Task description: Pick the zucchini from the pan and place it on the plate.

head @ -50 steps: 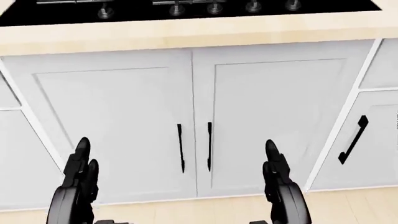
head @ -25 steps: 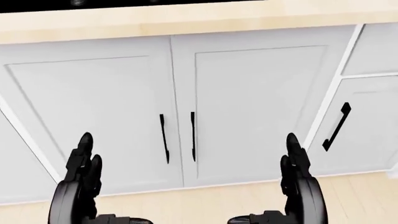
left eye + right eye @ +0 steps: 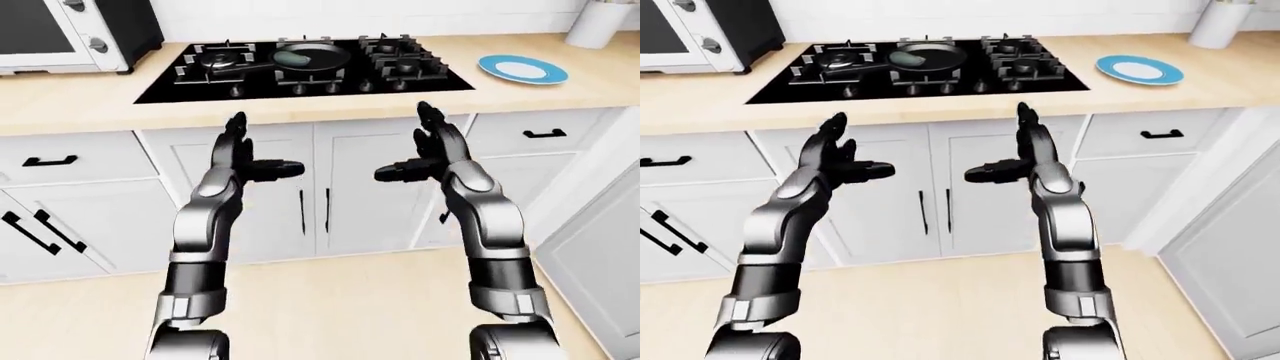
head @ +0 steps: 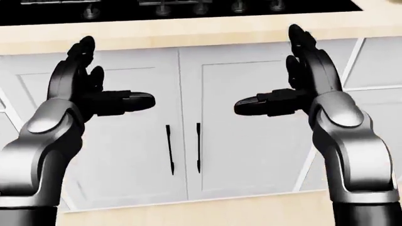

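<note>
Over the last second I have brought both arms up: in the head view the hands sat low by the floor edge a moment ago, and now my left hand (image 4: 94, 92) and right hand (image 4: 295, 80) stand level with the cupboard doors (image 4: 245, 117), just under the lip of the bench (image 3: 90, 112). The head view has also shifted, so the stove knobs show again along its top edge. Both hands are spread and empty, fingers pointing up and thumbs turned in toward each other, with nothing between them.

The zucchini (image 3: 296, 56) lies in the pan (image 3: 318, 60) on the middle of the stove (image 3: 300, 75), untouched. The plate (image 3: 522, 70) sits on the bench to the right of the stove in the eye views, well apart from the pan, with a white canister (image 3: 598, 22) beyond it. A microwave (image 3: 70, 34) stands at the far left.

So the pick has not begun; I judge this as the arms coming ready. My hands are short of the stove, so I expect to step closer or lean in before reaching over the burners.
</note>
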Controlling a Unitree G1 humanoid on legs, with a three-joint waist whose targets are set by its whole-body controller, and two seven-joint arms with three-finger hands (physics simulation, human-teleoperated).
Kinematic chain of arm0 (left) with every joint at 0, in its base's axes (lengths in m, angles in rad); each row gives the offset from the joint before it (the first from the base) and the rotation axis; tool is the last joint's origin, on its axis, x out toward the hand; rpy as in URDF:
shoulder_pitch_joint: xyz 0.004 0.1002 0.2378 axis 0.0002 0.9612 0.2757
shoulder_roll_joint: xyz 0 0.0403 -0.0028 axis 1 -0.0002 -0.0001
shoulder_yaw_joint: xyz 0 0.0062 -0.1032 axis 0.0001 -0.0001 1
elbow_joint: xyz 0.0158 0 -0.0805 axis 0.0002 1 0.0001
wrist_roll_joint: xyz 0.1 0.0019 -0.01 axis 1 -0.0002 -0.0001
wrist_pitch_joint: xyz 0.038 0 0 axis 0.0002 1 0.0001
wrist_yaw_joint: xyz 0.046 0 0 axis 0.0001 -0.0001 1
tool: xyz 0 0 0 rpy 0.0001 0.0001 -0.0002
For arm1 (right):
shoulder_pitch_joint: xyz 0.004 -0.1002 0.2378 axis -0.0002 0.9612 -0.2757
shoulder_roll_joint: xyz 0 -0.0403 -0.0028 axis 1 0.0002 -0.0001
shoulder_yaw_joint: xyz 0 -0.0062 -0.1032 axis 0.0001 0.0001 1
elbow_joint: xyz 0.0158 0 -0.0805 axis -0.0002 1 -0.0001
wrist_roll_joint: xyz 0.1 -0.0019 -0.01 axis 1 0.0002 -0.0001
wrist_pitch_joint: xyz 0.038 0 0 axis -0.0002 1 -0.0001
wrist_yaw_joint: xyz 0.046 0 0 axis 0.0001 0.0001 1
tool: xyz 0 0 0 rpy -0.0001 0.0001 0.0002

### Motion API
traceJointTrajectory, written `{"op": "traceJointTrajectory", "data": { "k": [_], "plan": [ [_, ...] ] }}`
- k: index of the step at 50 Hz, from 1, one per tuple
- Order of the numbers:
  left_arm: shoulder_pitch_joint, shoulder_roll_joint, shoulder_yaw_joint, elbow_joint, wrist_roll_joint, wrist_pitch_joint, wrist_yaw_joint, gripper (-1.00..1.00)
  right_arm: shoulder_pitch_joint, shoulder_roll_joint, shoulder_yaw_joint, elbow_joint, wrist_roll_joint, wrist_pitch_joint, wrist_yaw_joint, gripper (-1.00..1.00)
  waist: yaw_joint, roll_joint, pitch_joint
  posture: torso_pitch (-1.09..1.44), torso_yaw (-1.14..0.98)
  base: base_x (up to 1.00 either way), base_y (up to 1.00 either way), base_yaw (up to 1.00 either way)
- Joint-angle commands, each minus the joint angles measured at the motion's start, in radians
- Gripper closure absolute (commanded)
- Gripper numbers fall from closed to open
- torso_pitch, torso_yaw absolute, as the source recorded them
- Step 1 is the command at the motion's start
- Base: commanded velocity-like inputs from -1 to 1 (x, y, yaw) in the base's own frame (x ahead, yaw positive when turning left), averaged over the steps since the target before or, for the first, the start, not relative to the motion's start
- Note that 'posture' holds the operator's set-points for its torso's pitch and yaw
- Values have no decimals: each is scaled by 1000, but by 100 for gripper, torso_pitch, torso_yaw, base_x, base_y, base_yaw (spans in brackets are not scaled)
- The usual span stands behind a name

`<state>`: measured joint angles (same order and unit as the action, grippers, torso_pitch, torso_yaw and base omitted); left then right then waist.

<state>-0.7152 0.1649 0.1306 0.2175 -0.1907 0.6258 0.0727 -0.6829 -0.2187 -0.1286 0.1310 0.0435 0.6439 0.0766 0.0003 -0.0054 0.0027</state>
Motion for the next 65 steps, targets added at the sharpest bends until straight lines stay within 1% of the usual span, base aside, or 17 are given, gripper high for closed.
{"op": "traceJointTrajectory", "data": {
  "k": [1, 3, 10, 14, 20, 27, 29, 30, 37, 38, 39, 51, 54, 59, 61, 63, 65],
  "plan": [
    [-78, 21, 4, -20, -19, 24, 9, -100, -112, -34, -17, 0, 6, 18, 4, -100, 0, -1, -28, 0, 0, 0, 0, 0],
    [-154, 41, 3, 26, -17, 41, 16, -100, -224, -74, -29, 82, 17, 46, 18, -100, 0, -1, -23, 0, 0, 0, 0, 0],
    [-386, 87, 5, 179, -15, 88, 26, -100, -458, -153, -25, 339, 26, 43, 67, -100, -1, -4, -11, 0, 0, 0, 0, 0],
    [-553, 112, -4, 399, 10, 29, 8, -100, -601, -177, -10, 495, 2, 35, 81, -100, 0, -6, -6, 0, 0, 0, 0, 0],
    [-636, 123, -11, 492, 40, 2, -9, -100, -732, -210, -10, 692, -28, -33, 89, -100, 1, -3, -1, 0, 0, 0, 0, 0],
    [-644, 119, -11, 476, 53, 11, -8, -100, -760, -215, -2, 652, -54, 10, 112, -100, 1, -4, 6, 0, 0, 0, 0, 0],
    [-646, 116, -11, 480, 56, 7, -8, -100, -763, -222, -19, 643, -46, -2, 115, -100, 2, -5, 7, 0, 0, 0, 0, 0],
    [-647, 114, -12, 484, 57, 5, -8, -100, -764, -230, 2, 656, -70, 8, 113, -100, 2, -6, 8, 0, 0, 0, 0, 0],
    [-641, 107, -14, 451, 60, 25, -8, -100, -765, -220, 0, 637, -82, 13, 137, -100, 3, -7, 10, 0, 0, 0, 0, 0],
    [-641, 109, -14, 445, 61, 29, -8, -100, -765, -219, 3, 633, -87, 15, 142, -100, 3, -4, -14, 0, 0, 0, 0, 7],
    [-642, 111, -13, 441, 61, 33, -8, -100, -767, -218, 5, 631, -90, 18, 145, -100, 4, -2, -14, 0, 0, 0, 0, 9],
    [-654, 107, -15, 422, 68, 51, -3, -100, -781, -212, 4, 631, -115, 23, 172, -100, 12, 8, -2, 0, 0, 0, 0, 30],
    [-658, 110, -13, 427, 68, 50, -6, -100, -786, -209, 4, 639, -117, 21, 176, -100, 16, -3, 1, 0, 0, 0, 0, 40],
    [-657, 110, -13, 421, 69, 53, -5, -100, -798, -204, 6, 651, -123, 18, 183, -100, 14, -54, 9, 0, 0, 0, 0, 48],
    [-656, 109, -12, 414, 68, 58, -5, -100, -799, -203, 5, 651, -124, 19, 185, -100, 17, -44, 3, 0, 0, 0, 0, 53],
    [-655, 109, -12, 409, 67, 61, -4, -100, -801, -203, 4, 651, -124, 19, 186, -100, 28, -54, -4, 0, 0, 0, 0, 59],
    [-655, 108, -12, 408, 67, 63, -4, -100, -799, -202, 2, 653, -125, 16, 184, -100, 31, -45, -10, 0, 0, 0, 0, 63]
  ]
}}
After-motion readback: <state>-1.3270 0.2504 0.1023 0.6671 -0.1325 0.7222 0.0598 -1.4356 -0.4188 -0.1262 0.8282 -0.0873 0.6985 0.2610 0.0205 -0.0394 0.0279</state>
